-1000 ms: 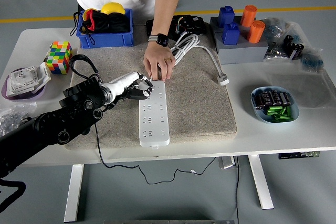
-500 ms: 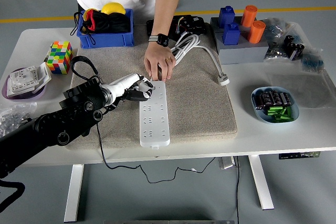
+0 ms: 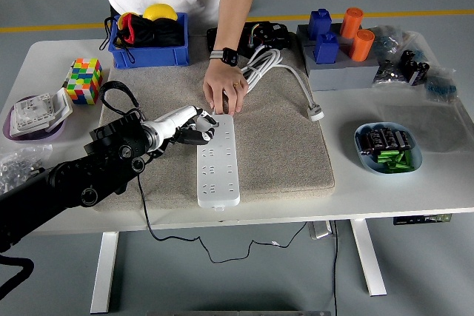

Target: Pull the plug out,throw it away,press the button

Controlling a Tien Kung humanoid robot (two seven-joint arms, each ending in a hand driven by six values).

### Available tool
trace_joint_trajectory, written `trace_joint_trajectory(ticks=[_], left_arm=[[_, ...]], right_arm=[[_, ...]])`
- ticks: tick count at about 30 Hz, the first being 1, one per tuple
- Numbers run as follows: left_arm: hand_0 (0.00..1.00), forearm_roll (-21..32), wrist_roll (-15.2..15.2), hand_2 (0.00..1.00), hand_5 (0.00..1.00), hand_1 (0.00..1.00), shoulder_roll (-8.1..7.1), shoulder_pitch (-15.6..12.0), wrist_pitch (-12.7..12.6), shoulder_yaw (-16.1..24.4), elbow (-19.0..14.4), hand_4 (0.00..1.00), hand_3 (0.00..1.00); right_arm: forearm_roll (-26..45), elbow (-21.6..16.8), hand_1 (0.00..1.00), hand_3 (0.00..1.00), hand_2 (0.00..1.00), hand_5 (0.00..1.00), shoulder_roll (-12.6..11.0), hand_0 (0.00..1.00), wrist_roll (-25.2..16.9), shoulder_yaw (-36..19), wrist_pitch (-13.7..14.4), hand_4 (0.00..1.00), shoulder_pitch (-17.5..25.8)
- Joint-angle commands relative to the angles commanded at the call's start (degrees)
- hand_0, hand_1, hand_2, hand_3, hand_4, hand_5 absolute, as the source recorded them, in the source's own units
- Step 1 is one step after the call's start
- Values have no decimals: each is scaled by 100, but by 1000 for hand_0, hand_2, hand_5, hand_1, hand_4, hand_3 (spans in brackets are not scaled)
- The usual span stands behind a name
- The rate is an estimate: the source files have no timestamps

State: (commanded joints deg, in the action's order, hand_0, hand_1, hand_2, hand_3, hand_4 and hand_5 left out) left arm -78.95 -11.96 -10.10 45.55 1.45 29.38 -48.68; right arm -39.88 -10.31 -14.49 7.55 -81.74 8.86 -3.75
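A white power strip (image 3: 218,162) lies lengthwise on the beige mat (image 3: 281,146), its near end close to the mat's front edge. The robot's left hand (image 3: 189,126) sits at the left side of the strip's far end, fingers curled with the tips on or just over the strip's edge; whether they actually press it is hard to tell from this height, and they grip a black power adapter. Just beyond, at the far end of the strip, a person's hand (image 3: 224,90) rests with fingers pointing down onto the strip.

Right of the strip, on the mat's right edge, lies one white plug (image 3: 315,113), its cable (image 3: 278,64) running back to a coil behind the person's hand.

Further right of the strip is one blue dish (image 3: 387,147) of batteries. Left of the strip are one coloured puzzle cube (image 3: 83,81) and one purple dish (image 3: 33,115) holding a white switch plate. Beyond the strip sit one blue bin (image 3: 147,53), and to its right two blue blocks (image 3: 323,35) and two orange cylinders (image 3: 356,32) on a grey base.
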Motion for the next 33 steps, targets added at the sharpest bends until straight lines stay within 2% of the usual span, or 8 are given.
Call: trace_joint_trajectory(ticks=[14, 15, 20, 21, 26, 27, 32, 33], left_arm=[[2, -537, 80, 65, 426, 2, -138, -266, -54, 1246, -504, 508, 714], [91, -594, 110, 174, 410, 92, -156, -305, -66, 1373, -527, 510, 717], [91, -855, 255, 174, 410, 92, -256, -532, -147, 2025, -640, 510, 717], [315, -909, 274, 351, 412, 361, -278, -567, -164, 2137, -661, 531, 724], [315, -1238, 217, 351, 412, 361, -429, -755, -123, 2810, -827, 531, 724], [736, -1282, 214, 633, 359, 714, -463, -793, -115, 2939, -875, 565, 744], [736, -1466, 212, 633, 359, 714, -616, -994, -122, 3514, -1066, 565, 744], [794, -1471, 221, 704, 370, 786, -670, -1032, -128, 3595, -1082, 594, 757]], right_arm=[[-9, 0, 657, 612, 642, 471, 18, 748, 15, -20, -16, 651, 9], [-10, 0, 655, 612, 643, 471, 20, 748, 14, -22, -17, 651, 10], [-20, 0, 655, 612, 643, 471, 29, 748, 22, -31, -24, 651, 22], [-25, 0, 655, 612, 641, 471, 29, 747, 25, -34, -25, 651, 20], [-40, 0, 655, 612, 641, 471, 8, 747, 26, -71, -23, 651, -2], [-48, 0, 655, 611, 642, 470, 2, 747, 30, -78, -22, 651, -6], [-57, 0, 655, 611, 642, 470, -6, 747, 24, -92, -25, 651, -22], [-68, 0, 654, 612, 642, 469, -3, 743, 26, -103, -26, 650, -26]])
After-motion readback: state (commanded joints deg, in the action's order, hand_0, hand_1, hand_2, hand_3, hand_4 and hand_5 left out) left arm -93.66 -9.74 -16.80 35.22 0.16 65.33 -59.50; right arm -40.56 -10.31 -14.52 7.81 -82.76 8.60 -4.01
